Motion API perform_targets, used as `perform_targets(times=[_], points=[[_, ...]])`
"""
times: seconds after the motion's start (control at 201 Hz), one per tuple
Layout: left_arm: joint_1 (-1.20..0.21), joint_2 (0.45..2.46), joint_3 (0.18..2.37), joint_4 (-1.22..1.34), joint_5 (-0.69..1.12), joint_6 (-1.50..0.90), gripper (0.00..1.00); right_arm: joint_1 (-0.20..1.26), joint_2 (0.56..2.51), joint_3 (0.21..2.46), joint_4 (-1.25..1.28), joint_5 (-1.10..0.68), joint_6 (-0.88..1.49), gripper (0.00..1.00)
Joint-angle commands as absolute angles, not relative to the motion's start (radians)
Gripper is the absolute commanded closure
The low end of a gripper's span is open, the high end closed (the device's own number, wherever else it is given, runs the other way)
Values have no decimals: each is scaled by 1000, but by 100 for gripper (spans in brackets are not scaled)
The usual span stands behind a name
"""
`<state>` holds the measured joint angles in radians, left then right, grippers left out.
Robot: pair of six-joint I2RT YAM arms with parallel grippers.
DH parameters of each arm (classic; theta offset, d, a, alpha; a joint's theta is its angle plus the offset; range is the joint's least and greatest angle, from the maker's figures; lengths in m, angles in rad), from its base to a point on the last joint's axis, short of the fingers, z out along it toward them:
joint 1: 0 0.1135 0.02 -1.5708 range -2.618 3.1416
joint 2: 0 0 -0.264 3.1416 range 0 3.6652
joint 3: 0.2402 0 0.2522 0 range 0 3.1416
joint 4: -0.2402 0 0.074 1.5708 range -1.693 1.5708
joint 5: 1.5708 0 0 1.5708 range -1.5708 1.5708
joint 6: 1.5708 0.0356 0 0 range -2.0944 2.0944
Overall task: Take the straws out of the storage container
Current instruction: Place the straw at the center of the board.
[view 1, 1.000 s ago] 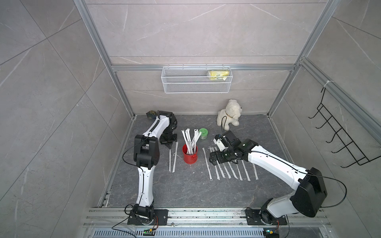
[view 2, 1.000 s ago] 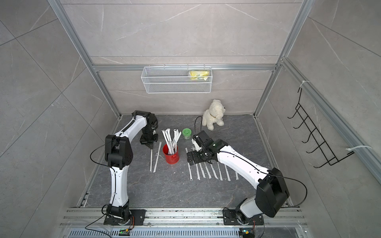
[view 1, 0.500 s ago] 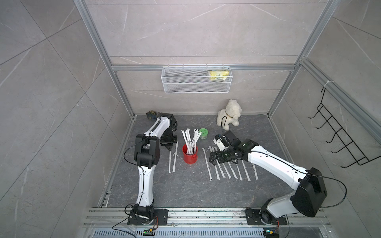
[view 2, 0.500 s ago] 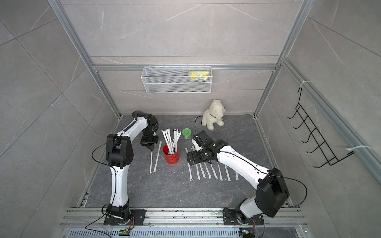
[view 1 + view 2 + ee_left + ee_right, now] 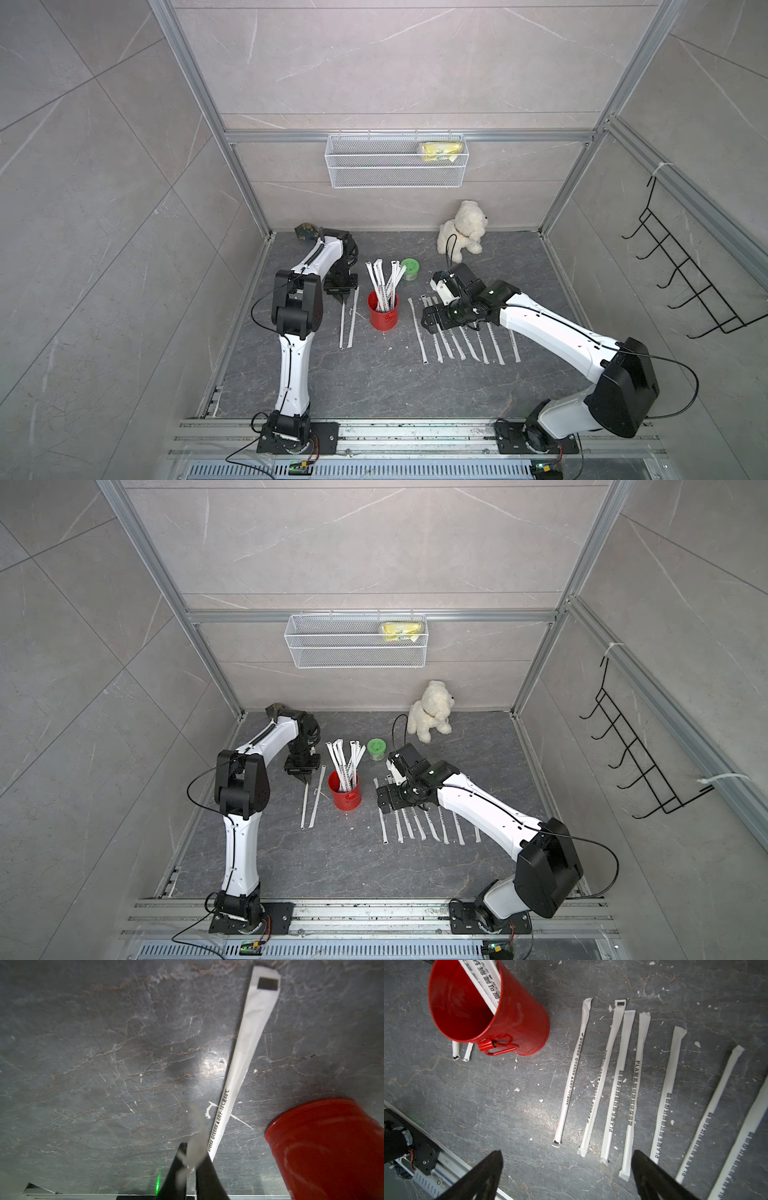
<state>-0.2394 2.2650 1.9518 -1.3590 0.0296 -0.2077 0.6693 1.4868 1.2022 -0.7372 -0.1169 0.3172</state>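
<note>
Straws (image 5: pixel 386 282) wait upright in the red can (image 5: pixel 383 318); beside it the left tool (image 5: pixel 193 1151), nearly closed around one straw (image 5: pixel 200 1126), looks set to lay it flat; right tool (image 5: pixel 566 1153) gapes empty.

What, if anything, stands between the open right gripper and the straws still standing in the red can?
Nothing visible blocks the way. Between the right gripper and the straws in the red can lie only bare floor and one wrapped straw, flat on the floor. The green-lidded jar sits farther back, off that line.
</note>
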Motion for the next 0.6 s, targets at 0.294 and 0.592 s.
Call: perform_targets(times=[0.294,0.592], points=[[-231,2261,1952,-1368,42,-186,80,676,1489,1206,-742,-117,308,0],[-233,2152,1913,-1346,51,-219,80,676,1474,1201,-737,-103,316,0]])
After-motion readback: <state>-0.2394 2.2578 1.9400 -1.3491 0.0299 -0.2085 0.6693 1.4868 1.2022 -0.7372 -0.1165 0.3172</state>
